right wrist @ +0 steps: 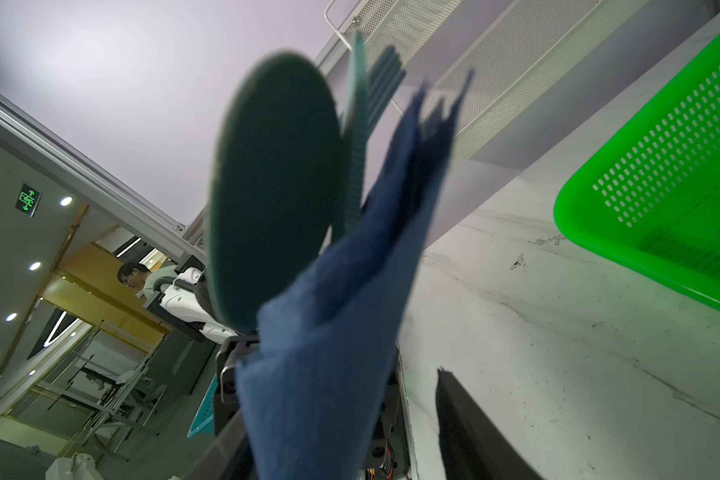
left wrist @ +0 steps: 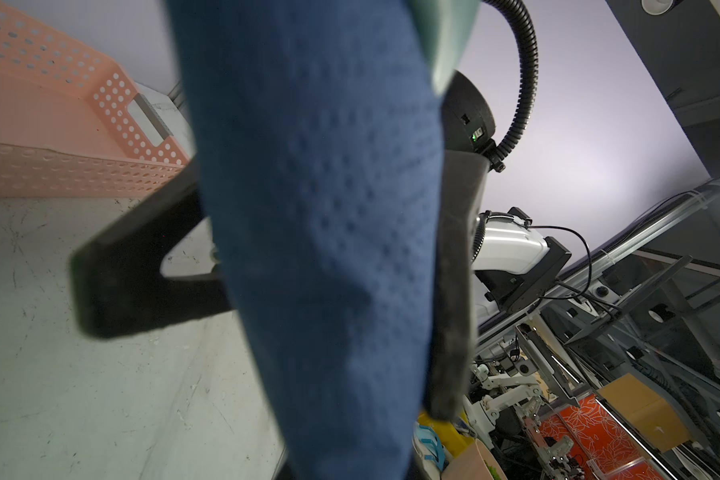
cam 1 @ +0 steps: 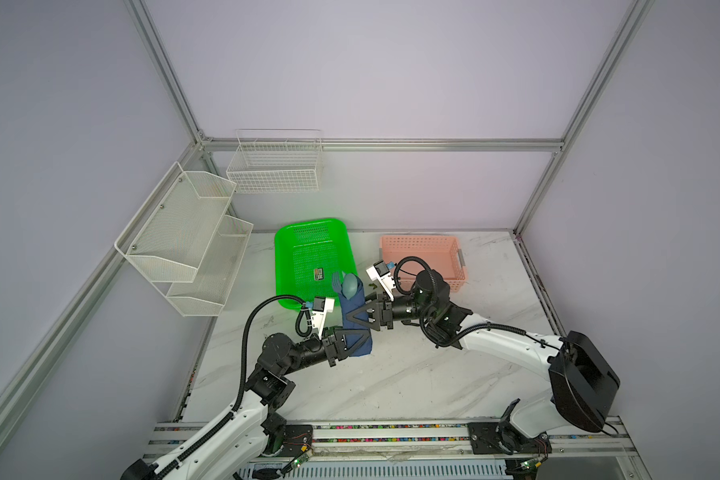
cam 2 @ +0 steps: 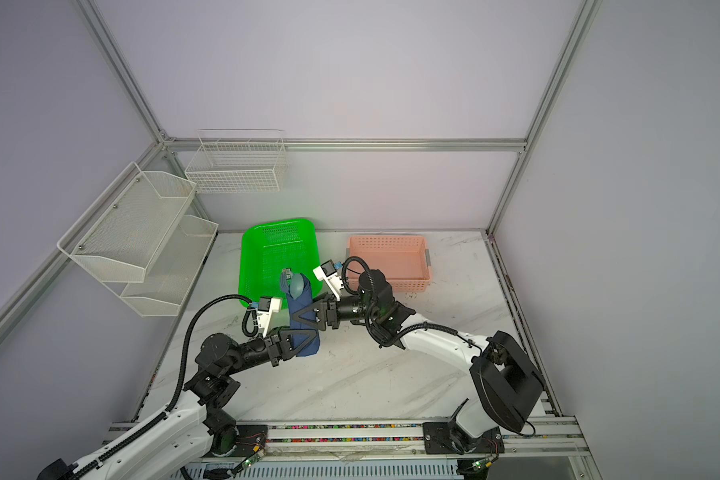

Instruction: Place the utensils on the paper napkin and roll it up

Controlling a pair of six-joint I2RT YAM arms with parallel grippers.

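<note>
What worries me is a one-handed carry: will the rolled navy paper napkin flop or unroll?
Probably stiff: the rolled navy paper napkin stands straight, left fingers pinching only one end. Loose top flaps may unroll. The teal plastic spoon and fork poke out and might slide.

Green basket [cam 1: 284,249] behind paper napkin [cam 1: 352,301]; near tabletop [cam 1: 391,374] free.

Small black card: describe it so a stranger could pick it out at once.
Find the bright green basket at the back of the marble table, left of the pink basket. On its perforated floor, toward the front, lies a small black printed card. It alone lies in that basket, flat and rectangular, unlike the blue napkin roll nearby.
</note>
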